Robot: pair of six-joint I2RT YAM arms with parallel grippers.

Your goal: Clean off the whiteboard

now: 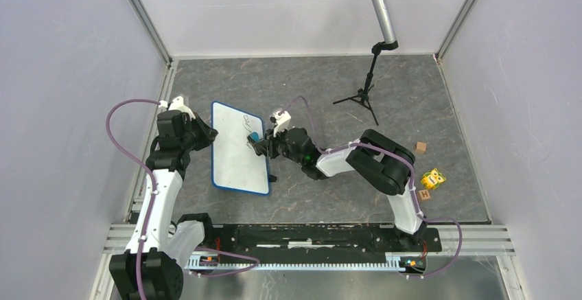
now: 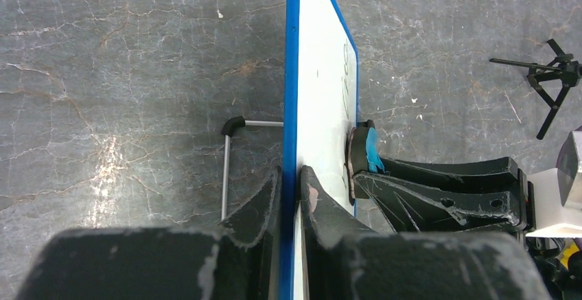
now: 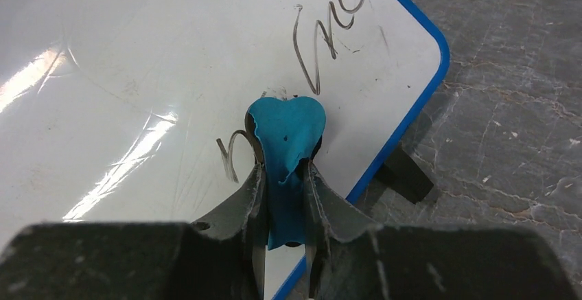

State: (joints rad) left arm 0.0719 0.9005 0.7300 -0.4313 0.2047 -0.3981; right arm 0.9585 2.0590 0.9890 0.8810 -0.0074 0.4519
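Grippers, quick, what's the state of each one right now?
Left gripper: closed, clamping the whiteboard by its blue rim.
Right gripper: closed, holding the blue eraser against the whiteboard's face.

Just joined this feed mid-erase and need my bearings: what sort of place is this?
Most likely a lab robot test cell: plain pale panel walls in metal framing close off a stone-patterned table, an aluminium rail runs along the near edge, and a microphone stands on a small tripod.
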